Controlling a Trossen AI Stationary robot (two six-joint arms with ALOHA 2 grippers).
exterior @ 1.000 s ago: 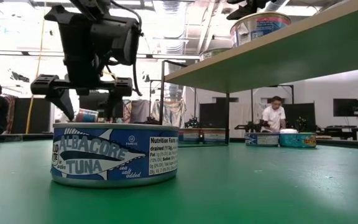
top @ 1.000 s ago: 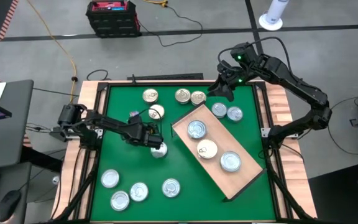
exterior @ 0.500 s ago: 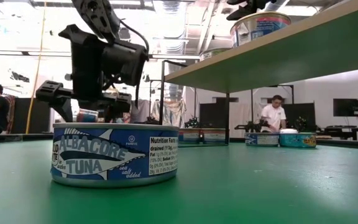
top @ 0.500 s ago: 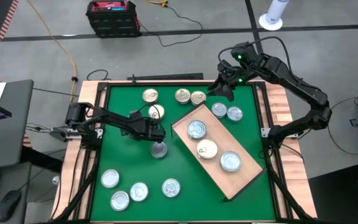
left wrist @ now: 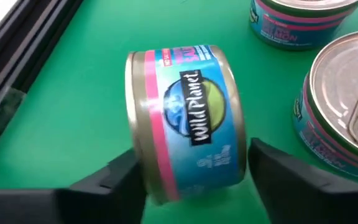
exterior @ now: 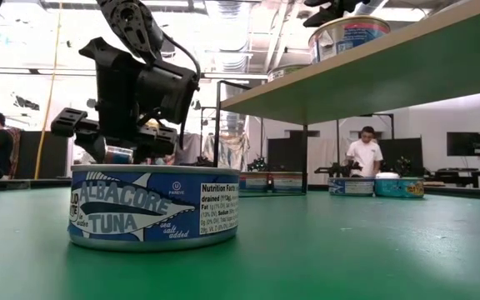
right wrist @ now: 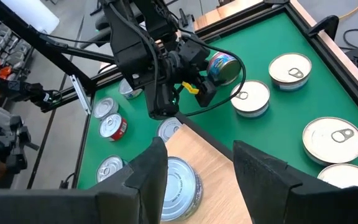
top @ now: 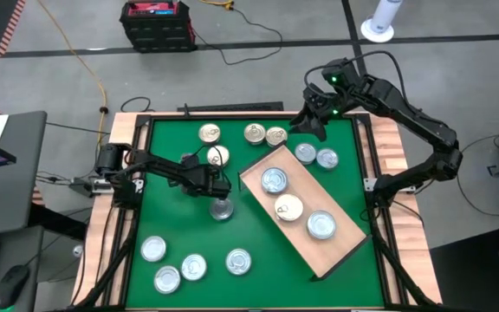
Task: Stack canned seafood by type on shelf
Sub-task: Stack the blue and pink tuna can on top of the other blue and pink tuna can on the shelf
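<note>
Well, from above we see the left pincer (top: 218, 192) low over the green mat (top: 167, 221), with one tin (top: 221, 209) right at its tip. The shelf (top: 340, 251) lies just beyond that tin, angled across the mat and carrying three tins. The right pincer (top: 305, 124) hangs by the mat's far edge, near the shelf's upper corner, with a pair of tins just below it.

At table height, the left pincer stands behind a blue albacore tuna tin (exterior: 152, 207), which is upright on the mat. A bit of colourful label shows between its fingers.

Through the left wrist, we find the tin tipped on its side (blue label, pink band), its two flat ends facing the fingers. The jaws are closing onto those ends and are about half open. Two upright tins (left wrist: 344, 106) sit just past the fingertips.

Through the right wrist, the right pincer's jaws stand apart with nothing held. The shelf and one of its tins are directly beneath them.
</note>
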